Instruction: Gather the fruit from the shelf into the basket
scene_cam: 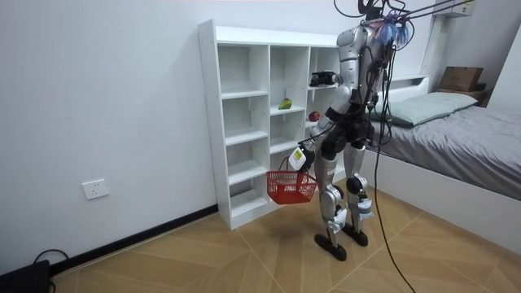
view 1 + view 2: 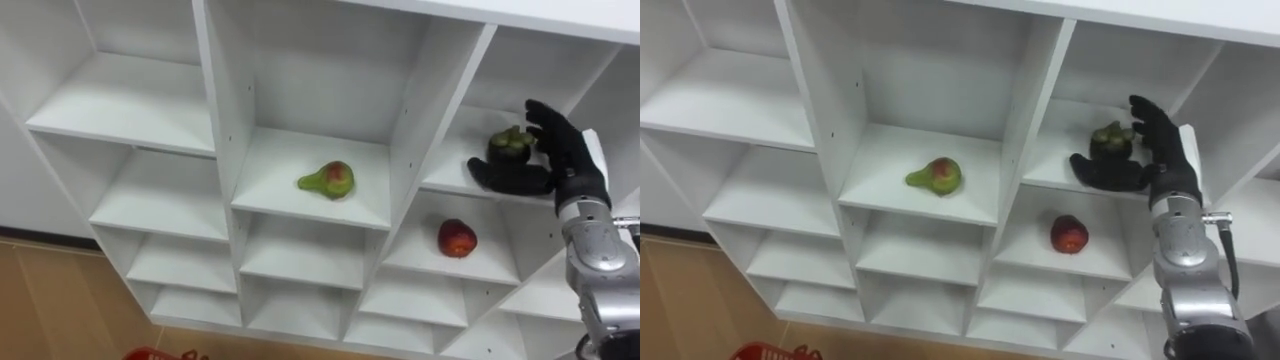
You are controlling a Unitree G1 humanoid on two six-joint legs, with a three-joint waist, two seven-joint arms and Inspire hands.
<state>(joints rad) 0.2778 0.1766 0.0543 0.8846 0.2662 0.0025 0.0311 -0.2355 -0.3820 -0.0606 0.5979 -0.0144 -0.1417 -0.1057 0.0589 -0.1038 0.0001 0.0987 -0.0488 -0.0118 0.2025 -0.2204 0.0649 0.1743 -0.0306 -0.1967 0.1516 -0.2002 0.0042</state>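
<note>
Mangosteen (image 2: 510,147) sits in the white closet's (image 2: 222,120) upper right compartment, with my right hand (image 2: 563,155) open round it. A pear (image 2: 328,180) lies in the middle compartment, a red apple (image 2: 457,238) under the mangosteen's. My left hand (image 1: 299,158) grips the red basket (image 1: 291,187) by its handle.

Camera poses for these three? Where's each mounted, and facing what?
Left eye view: on head, looking down at white shelf unit; right hand around dark fruit.
Right eye view: same head, slightly offset; shares shelf unit, pear, red fruit, hand.
Room view: stands off in the room, sees whole robot facing shelf unit, left hand carrying red basket.
</note>
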